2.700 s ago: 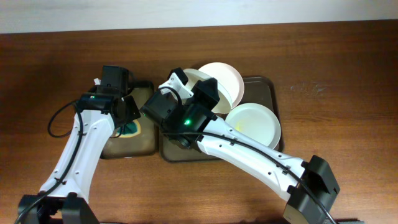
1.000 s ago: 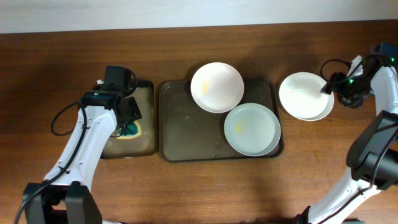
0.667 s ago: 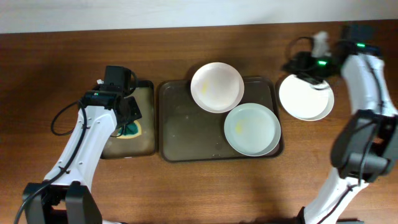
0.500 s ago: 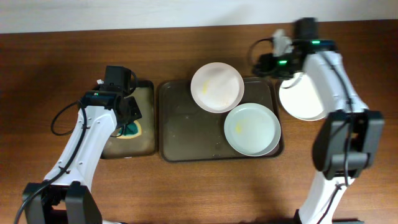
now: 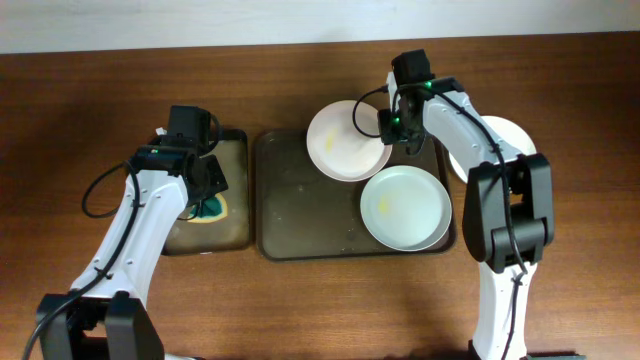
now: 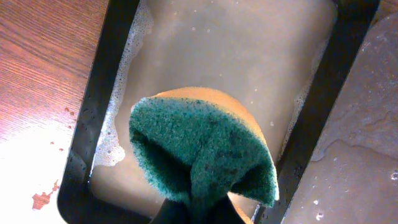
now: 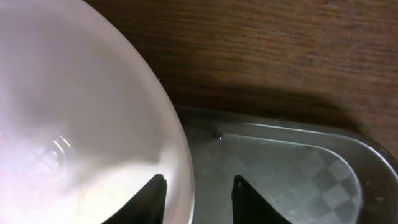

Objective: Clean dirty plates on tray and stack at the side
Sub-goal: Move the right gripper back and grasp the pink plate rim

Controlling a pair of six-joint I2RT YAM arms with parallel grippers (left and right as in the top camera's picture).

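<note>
Jaws of right gripper (image 7: 199, 182) spread, straddling the right rim of the upper plate (image 7: 74, 124). One finger sits over the plate's inside, the other outside it above the tray (image 7: 280, 168); a gap shows at the rim. Upper plate overlaps the tray's far edge. Lower plate (image 5: 405, 207) lies in the tray's right near corner. Third plate (image 5: 505, 135) rests on the table (image 5: 560, 220) right of the tray, partly behind the arm. Jaws of left gripper (image 6: 189, 211) pinch a green sponge (image 6: 199, 149) over the soapy small dark tray (image 6: 93, 124).

Brownish-grey speckled tray (image 5: 300, 215) lying flat. Smeared far plate (image 5: 340, 145) overhanging its far rim; smeared near plate (image 5: 405, 207) inside, right corner; third plate (image 5: 512, 135) off the tray, right.
</note>
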